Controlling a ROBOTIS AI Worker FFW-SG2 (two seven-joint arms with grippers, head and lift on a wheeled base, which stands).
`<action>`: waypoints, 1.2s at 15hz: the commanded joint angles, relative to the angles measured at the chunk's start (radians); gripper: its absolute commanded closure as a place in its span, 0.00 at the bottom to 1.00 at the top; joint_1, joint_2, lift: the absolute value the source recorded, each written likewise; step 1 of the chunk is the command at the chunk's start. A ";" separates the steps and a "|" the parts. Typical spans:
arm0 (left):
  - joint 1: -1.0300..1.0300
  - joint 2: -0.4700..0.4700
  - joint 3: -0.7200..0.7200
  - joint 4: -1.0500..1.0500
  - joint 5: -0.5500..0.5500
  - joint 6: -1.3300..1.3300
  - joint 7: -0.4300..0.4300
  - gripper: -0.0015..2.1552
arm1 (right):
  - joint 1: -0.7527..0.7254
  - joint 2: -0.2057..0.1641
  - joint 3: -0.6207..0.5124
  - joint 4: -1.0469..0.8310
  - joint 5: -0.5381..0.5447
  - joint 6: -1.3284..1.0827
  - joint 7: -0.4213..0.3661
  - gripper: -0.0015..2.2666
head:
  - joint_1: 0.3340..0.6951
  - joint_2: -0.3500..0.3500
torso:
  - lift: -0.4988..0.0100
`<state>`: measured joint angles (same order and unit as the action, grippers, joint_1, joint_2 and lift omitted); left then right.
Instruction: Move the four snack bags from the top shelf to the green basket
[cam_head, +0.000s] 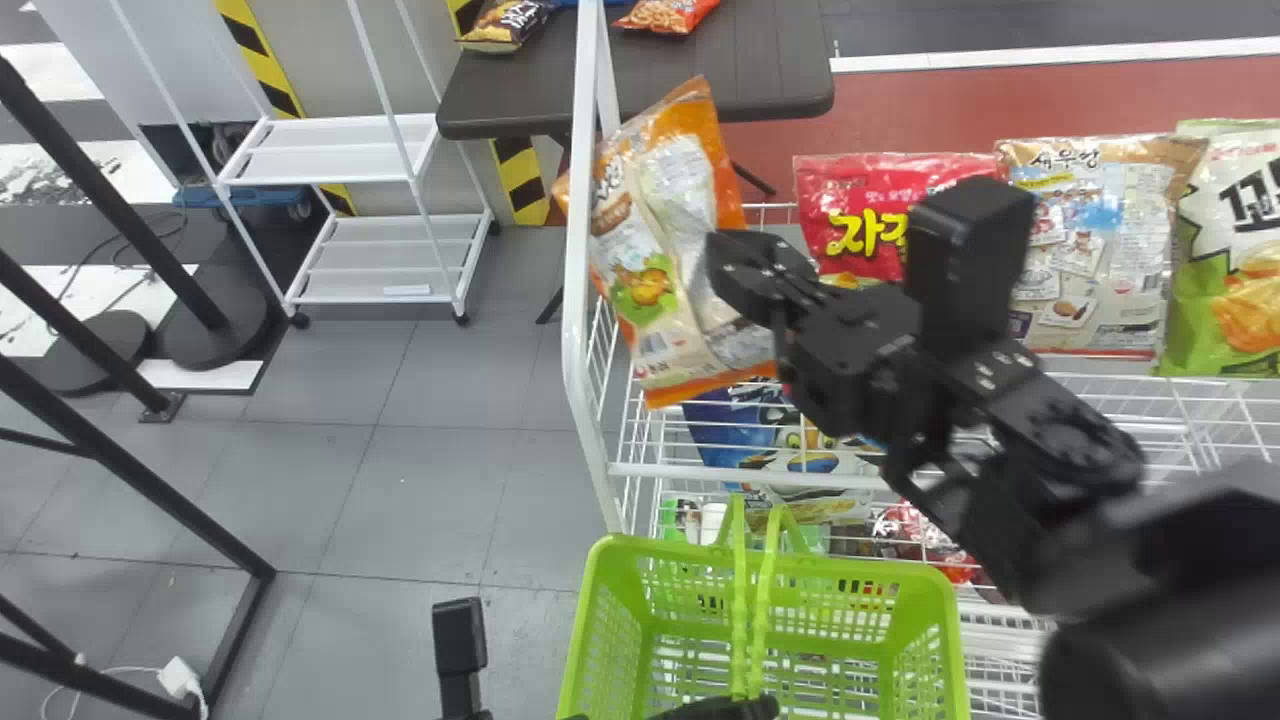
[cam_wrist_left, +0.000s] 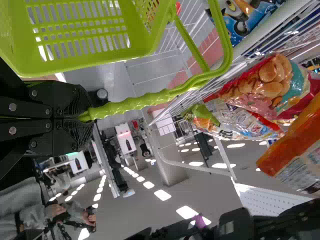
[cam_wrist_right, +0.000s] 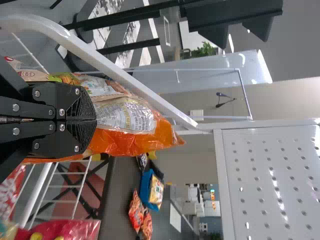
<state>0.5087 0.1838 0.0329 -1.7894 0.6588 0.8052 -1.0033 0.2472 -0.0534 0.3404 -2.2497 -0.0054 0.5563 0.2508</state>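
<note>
While the right tool (cam_wrist_right: 96, 120) has its fingers closed on the orange snack bag (cam_head: 655, 280), up beyond the green basket (cam_head: 603, 600), the bag could snag on the white post (cam_head: 575, 310) if swung wide, or slip from its pinch. The left tool (cam_wrist_left: 82, 119) grips the handle (cam_wrist_left: 137, 102); the raised handles could deflect a lowered bag. Beyond the basket and rightward, the red bag (cam_head: 870, 190), beige bag (cam_head: 1090, 250) and green bag (cam_head: 1225, 270) stand on the wire shelf (cam_head: 1150, 415). Grey tiles (cam_head: 400, 490) lie left of it, a dark desk (cam_head: 780, 65) far behind.
</note>
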 joint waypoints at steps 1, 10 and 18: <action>0.016 -0.004 -0.002 -0.019 -0.008 -0.002 -0.001 0.78 | 0.167 -0.049 -0.023 -0.189 0.045 0.026 -0.022 0.87 | 1.00 0.67 | 0.98; 0.102 -0.060 0.071 -0.067 -0.016 -0.048 -0.020 0.78 | 0.609 -0.144 -0.316 -0.435 -0.002 0.210 0.005 0.87 | 1.00 0.34 | 0.98; 0.114 -0.080 0.064 -0.094 -0.042 -0.045 -0.012 0.78 | 0.607 -0.088 -0.233 -0.180 -0.031 0.112 0.074 0.87 | 1.00 0.24 | 0.98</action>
<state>0.6192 0.1064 0.0968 -1.8806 0.6196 0.7601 -1.0160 0.8792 -0.1538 0.0733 -2.5032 -0.0292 0.7377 0.3278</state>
